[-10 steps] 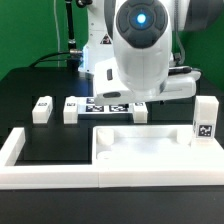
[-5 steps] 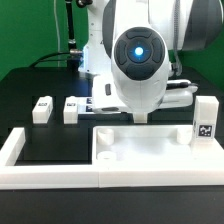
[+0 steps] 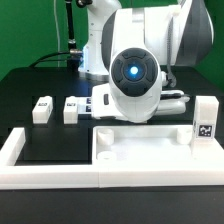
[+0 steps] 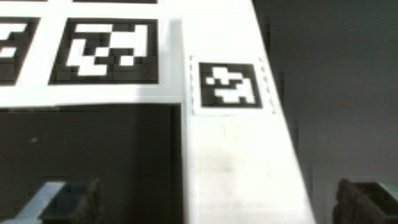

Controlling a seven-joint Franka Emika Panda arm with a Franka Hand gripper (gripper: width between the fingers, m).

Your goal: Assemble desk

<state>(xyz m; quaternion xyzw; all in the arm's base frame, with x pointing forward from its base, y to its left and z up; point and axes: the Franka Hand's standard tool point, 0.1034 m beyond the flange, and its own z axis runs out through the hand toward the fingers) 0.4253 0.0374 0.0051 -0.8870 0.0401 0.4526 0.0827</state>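
Observation:
The desk's tabletop [image 3: 150, 146] lies flat and rim-up inside the white border wall. Two short legs [image 3: 41, 108] [image 3: 70, 110] lie at the exterior view's left. A third leg [image 3: 205, 120] stands upright at the right. In the wrist view a fourth leg [image 4: 228, 120] lies on the dark table, its tag facing up. My gripper [image 4: 205, 205] is open and straddles this leg, one dark fingertip [image 4: 48, 200] on each side, both apart from it. In the exterior view the arm's wrist [image 3: 132, 75] hides the gripper and this leg.
The marker board [image 4: 80, 45] lies right beside the fourth leg; it also shows behind the arm as the marker board [image 3: 90, 103]. The low white U-shaped border wall [image 3: 20, 150] runs round the front of the table.
The arm's wrist has come down and slightly to the exterior view's left, and now hides the leg that lay below it. The gripper has stayed open.

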